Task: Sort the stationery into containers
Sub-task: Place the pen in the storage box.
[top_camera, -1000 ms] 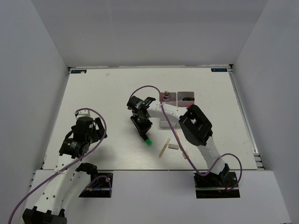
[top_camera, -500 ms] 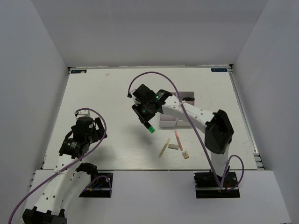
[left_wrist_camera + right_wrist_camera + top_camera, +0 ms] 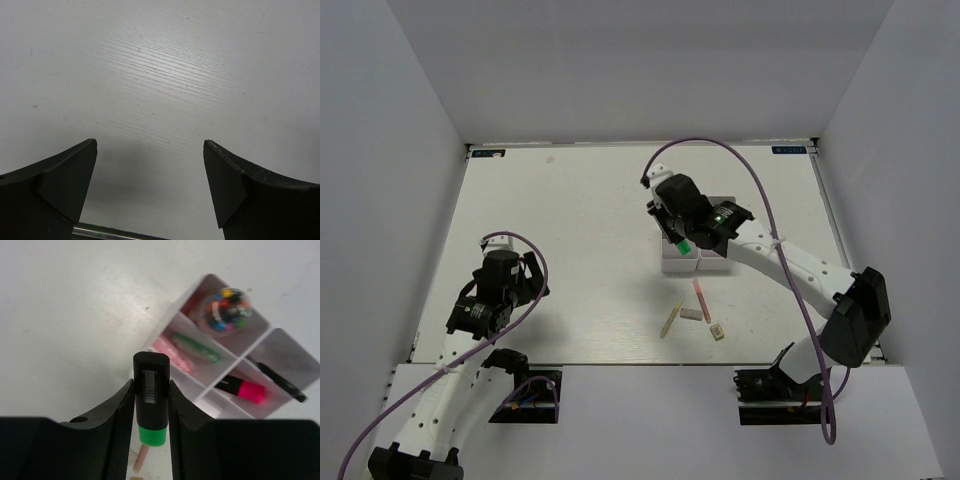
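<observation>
- Black-green marker [image 3: 151, 377]: we find it clamped between the 2 fingers of the right gripper [image 3: 151, 395], with the green cap at the lower end in the wrist view. In the top view it hangs over the left side of the containers [image 3: 713, 264]. We cannot tell its height above them.
- Containers: 6 white translucent bins joined 2 by 3. The wrist view shows a pink marker [image 3: 170, 352] and a mint-green marker [image 3: 197, 349] lying side by side in 1 bin. A black-pink marker [image 3: 241, 388] lies in a 2nd bin. A long black item [image 3: 280, 382], which we cannot identify, lies in a 3rd. A round cluster of small coloured items [image 3: 227, 310] sits in a 4th.
- Table [image 3: 570, 220]: a cream stick [image 3: 670, 320], pink stick [image 3: 701, 300], grey eraser [image 3: 691, 314] and tan eraser [image 3: 718, 333] lie close together on the near side of the bins, apart from them.
- Left gripper [image 3: 150, 165]: the jaws are spread wide with only table surface between them, well apart from the stationery.
</observation>
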